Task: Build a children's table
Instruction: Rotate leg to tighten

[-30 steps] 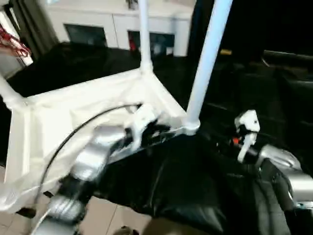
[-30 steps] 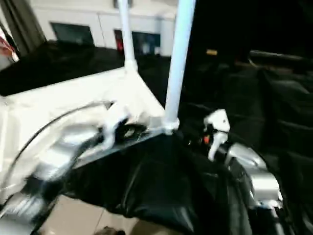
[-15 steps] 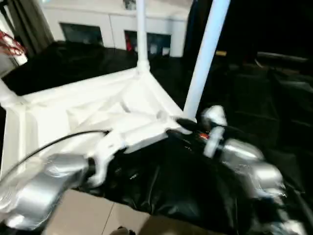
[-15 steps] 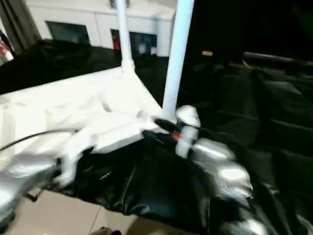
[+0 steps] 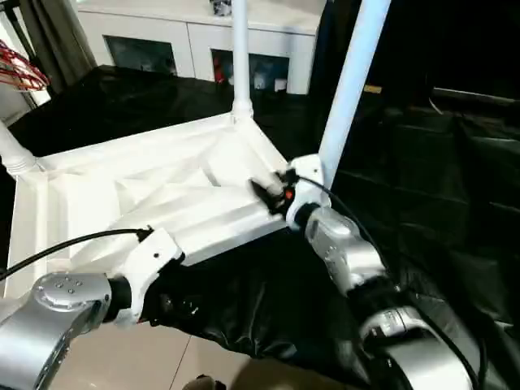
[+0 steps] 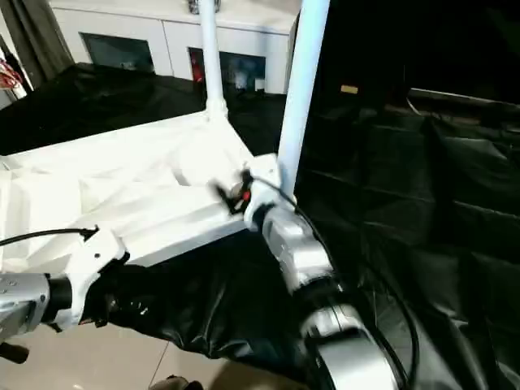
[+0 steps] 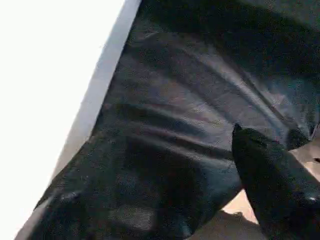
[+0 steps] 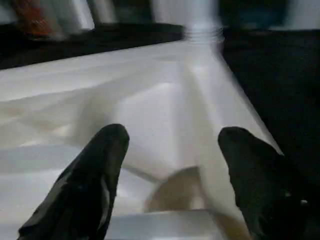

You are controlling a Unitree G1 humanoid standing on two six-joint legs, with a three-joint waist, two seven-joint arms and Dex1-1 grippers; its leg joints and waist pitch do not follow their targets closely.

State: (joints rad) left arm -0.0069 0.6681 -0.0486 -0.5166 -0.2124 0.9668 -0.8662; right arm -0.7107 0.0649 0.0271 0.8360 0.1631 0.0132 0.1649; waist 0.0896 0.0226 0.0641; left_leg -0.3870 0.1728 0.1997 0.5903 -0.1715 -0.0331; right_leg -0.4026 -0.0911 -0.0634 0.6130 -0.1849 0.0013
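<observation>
Children's table [image 5: 154, 191] is seen upside down on a black-draped counter [image 5: 422, 203], ribbed underside up. Two legs [image 5: 351, 81] are seated upright in the far and right corner sockets; a third stands at the left corner. Right claw [image 8: 170, 165] is held spread over the underside near the right corner. Left claw [image 5: 166, 305] is placed below the near rim against the black cover [image 7: 190, 125]; its fingers are apart, but whether they are moving cannot be told. White cabinet [image 5: 195, 41] is seen behind.

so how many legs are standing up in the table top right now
3 show: one at the far corner, one at the near right corner by the right gripper, one at the left edge. A fourth may be out of frame.
</observation>
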